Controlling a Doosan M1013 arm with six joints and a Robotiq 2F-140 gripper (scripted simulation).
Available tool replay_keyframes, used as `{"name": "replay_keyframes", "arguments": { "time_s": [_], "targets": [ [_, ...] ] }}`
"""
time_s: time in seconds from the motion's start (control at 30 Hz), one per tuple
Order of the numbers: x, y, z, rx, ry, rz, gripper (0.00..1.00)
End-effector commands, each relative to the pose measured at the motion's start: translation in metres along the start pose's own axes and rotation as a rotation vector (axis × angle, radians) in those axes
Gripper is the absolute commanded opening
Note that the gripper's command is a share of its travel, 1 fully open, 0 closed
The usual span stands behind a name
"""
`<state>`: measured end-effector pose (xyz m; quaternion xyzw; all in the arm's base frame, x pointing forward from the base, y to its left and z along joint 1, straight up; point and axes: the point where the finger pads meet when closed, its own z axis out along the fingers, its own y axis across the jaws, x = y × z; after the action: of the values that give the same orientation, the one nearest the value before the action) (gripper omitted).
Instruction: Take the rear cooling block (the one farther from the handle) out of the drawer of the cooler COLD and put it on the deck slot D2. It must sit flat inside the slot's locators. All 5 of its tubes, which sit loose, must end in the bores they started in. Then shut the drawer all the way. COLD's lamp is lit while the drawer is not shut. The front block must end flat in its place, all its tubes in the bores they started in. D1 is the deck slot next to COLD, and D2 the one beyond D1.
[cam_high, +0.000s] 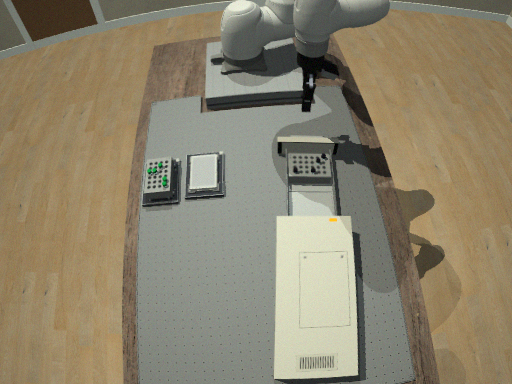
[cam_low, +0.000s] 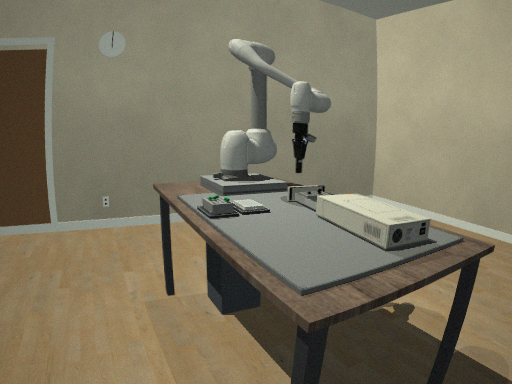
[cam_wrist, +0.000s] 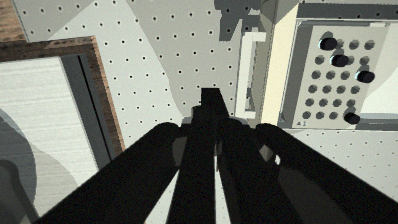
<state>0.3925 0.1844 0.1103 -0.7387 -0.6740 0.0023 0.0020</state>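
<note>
The rear block (cam_high: 158, 186) (cam_low: 218, 207) sits in deck slot D2 (cam_high: 161, 203), apparently flat; its exact seating is too small to tell. Five green-topped tubes stand in its bores. The cooler COLD (cam_high: 325, 290) (cam_low: 370, 215) has its drawer (cam_high: 311, 202) pulled out and its orange lamp (cam_high: 333, 220) lit. The front block (cam_high: 309, 175) (cam_wrist: 327, 82) sits in the drawer behind the front panel, looks flat, and has several black-topped tubes in its bores. My gripper (cam_high: 306, 110) (cam_low: 298, 172) (cam_wrist: 209, 102) is shut and empty, high above the deck on the handle side of the drawer (cam_wrist: 279, 65).
Deck slot D1 (cam_high: 222, 187) (cam_low: 255, 212), with a white pad and no block, lies between D2 and COLD. The drawer's handle (cam_wrist: 243, 75) stands out from its front panel. The robot's base plinth (cam_high: 255, 92) (cam_low: 242, 188) is at the table's back.
</note>
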Motion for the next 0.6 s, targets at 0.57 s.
{"name": "replay_keyframes", "arguments": {
  "time_s": [0.57],
  "targets": [
    [0.008, -0.003, 0.015, 0.001, 0.003, 0.010, 0.10]
  ]
}}
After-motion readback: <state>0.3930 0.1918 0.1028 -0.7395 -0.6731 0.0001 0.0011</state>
